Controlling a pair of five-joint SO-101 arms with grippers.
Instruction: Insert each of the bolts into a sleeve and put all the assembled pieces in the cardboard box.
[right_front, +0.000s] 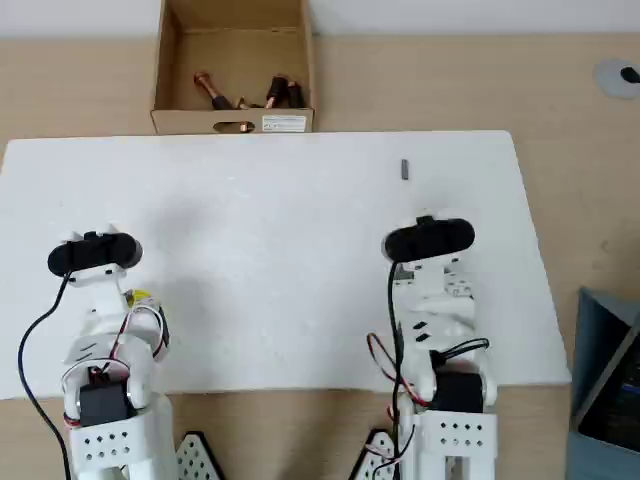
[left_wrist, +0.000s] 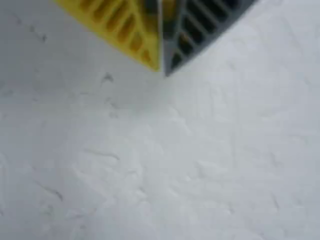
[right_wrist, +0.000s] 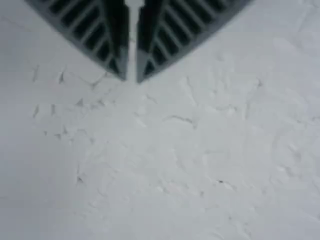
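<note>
The cardboard box sits on the wooden tabletop at the 11 o'clock side of the high view, its near wall touching the far edge of the white mat. Inside it, against the near wall, lie the assembled pieces: a copper-coloured one towards 9 o'clock and a darker cluster towards 3 o'clock. A small dark piece lies alone on the mat, at 12 o'clock from the right arm and well apart from the box; whether it is a bolt or a sleeve cannot be told.

The left arm stands at 8 o'clock, the right arm at 5 o'clock, both over bare mat. The left end effector is clenched, its yellow and grey fingers meeting at the tips with nothing between them. The right end effector is also clenched on nothing, its two grey fingers parted by a thin slit
</note>
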